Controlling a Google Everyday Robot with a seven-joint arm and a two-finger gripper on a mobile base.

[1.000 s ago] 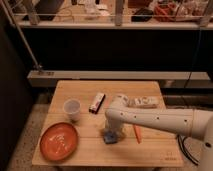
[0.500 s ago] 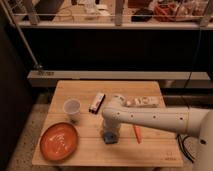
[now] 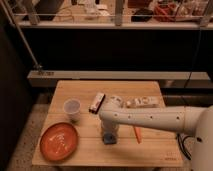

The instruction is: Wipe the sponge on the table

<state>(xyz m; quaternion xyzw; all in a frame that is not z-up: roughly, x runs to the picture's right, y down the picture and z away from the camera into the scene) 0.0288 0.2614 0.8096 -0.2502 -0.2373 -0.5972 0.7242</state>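
The small blue sponge [image 3: 108, 140] lies on the light wooden table [image 3: 80, 91], near its front edge and a little right of the middle. My gripper [image 3: 108, 133] comes straight down on it from the white arm [image 3: 150, 119], which reaches in from the right. The gripper is partly open around the sponge, close to the tabletop. Only the lower part of the sponge shows below the gripper.
An orange plate [image 3: 59, 141] sits at the front left, with a pale cup [image 3: 72, 108] behind it. A dark red-and-white packet [image 3: 97, 102] lies mid-table. A thin orange stick [image 3: 137, 134] lies right of the sponge. Pale packets [image 3: 143, 102] rest at the back right.
The gripper has closed partway around the sponge. Everything else has stayed in place.
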